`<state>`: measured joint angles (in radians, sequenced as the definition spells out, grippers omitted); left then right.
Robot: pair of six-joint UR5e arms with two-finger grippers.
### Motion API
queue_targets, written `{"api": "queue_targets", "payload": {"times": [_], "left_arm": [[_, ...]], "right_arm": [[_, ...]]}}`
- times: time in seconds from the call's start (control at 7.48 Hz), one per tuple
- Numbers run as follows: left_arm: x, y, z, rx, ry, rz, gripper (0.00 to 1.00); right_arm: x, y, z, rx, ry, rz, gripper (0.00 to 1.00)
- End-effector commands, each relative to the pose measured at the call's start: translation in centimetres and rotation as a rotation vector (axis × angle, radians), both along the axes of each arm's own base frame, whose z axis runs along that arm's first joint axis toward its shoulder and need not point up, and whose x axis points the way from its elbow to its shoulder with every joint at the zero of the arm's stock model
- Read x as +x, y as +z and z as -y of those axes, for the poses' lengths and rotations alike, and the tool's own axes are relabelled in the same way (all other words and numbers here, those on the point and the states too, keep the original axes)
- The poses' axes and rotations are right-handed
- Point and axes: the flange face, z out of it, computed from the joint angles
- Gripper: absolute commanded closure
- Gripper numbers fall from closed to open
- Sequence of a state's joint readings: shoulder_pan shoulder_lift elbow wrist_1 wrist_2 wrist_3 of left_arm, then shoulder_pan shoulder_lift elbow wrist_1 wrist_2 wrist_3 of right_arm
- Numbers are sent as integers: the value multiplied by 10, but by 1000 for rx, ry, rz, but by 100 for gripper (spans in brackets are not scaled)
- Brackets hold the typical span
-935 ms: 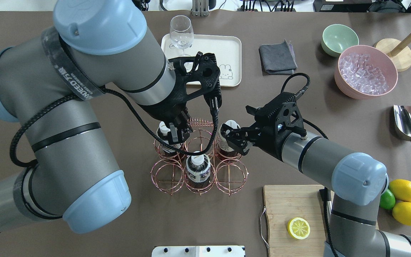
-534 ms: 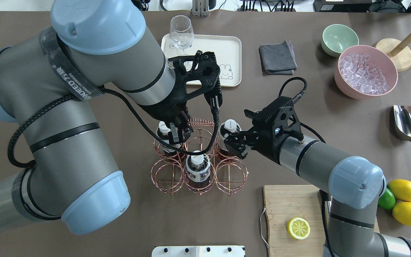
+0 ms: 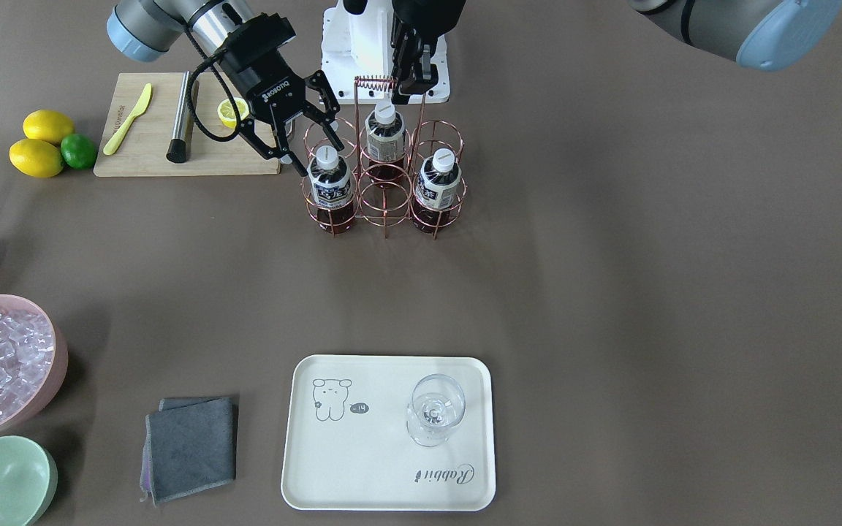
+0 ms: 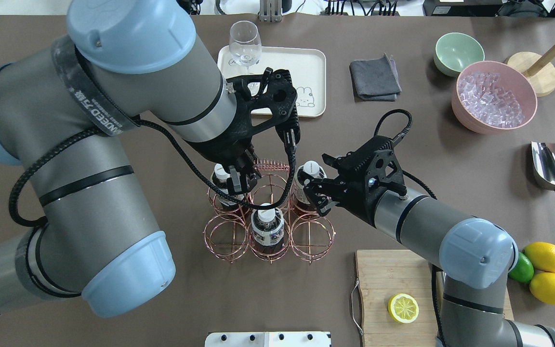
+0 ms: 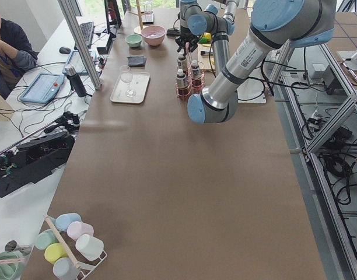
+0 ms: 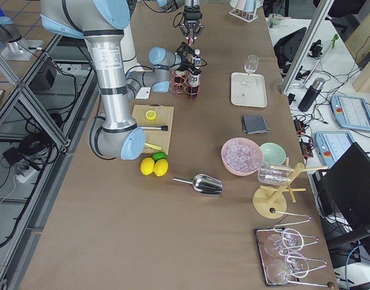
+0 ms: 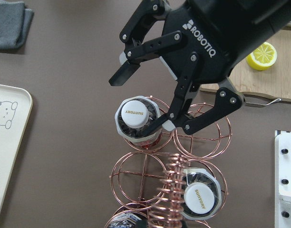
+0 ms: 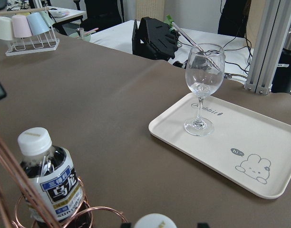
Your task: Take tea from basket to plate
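— At the basket (image 4: 271,167), where is the tea (image 4: 310,179)?
— Seen from overhead, it stands upright in the 2 o'clock corner cell, white cap up.
— And the right gripper (image 4: 315,196)?
— Spread wide at the tea's 4 o'clock side, one finger on each side of the cap, not clamped on it.
— The left gripper (image 4: 240,185)?
— It hangs at the coiled handle, closed on it.
— The plate (image 4: 306,67)?
— At 12 o'clock from the basket, apart from it, with a wine glass (image 4: 245,46) in its 10 o'clock corner.
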<state>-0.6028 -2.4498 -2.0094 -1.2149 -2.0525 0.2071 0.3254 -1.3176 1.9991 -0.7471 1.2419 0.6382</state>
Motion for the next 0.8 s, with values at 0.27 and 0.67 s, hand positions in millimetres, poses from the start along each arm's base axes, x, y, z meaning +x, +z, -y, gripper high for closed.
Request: {"api": "queue_targets", "payload": {"times": [0.27, 0.67], "left_arm": [[0, 0, 0, -1, 0, 1, 100], [0, 0, 0, -1, 0, 1, 100]], "right_arm": [[2, -5, -3, 4, -1, 11, 100], [47, -56, -19, -14, -10, -39, 100]]}}
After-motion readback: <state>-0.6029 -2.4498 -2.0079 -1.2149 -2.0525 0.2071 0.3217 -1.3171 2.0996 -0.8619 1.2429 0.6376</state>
